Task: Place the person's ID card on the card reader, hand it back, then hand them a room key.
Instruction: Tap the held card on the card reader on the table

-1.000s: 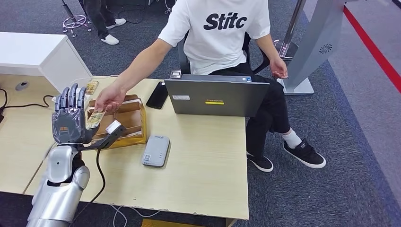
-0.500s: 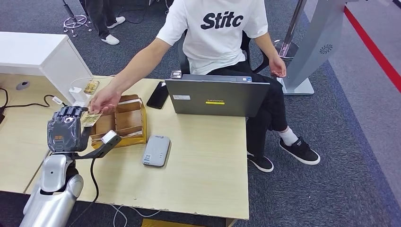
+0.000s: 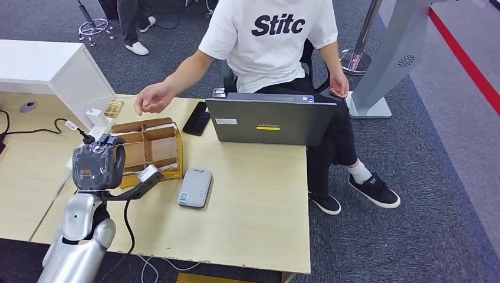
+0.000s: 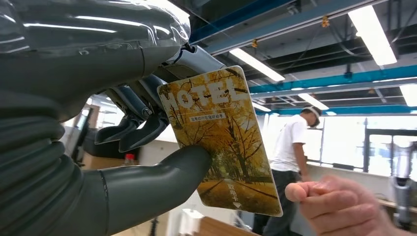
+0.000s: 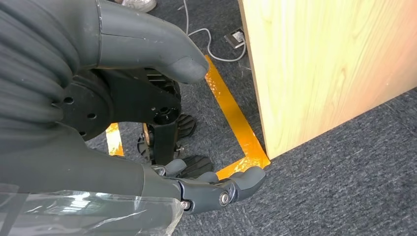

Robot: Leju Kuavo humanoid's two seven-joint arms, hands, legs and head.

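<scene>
My left hand (image 3: 99,166) is raised over the table's left side, beside the wooden tray (image 3: 172,154). In the left wrist view it pinches a yellow card (image 4: 221,142) printed HOTEL, with an autumn-tree picture, between thumb (image 4: 147,182) and fingers. The person's hand (image 3: 150,101) hangs over the table's far edge, apart from mine; its fingers (image 4: 339,206) are near the card's corner without touching it. The grey card reader (image 3: 195,188) lies flat on the table to the right of my hand. My right hand (image 5: 196,189) hangs beside the table's side panel, holding nothing.
A closed-back grey laptop (image 3: 268,121) stands at the table's far edge with a black phone (image 3: 196,118) beside it. Another yellow card (image 3: 113,108) lies on the table behind the wooden tray. A seated person faces me behind the laptop.
The person put the card into my open left hand and pulled their arm back. My fingers closed on the card and the hand shifted slightly right.
</scene>
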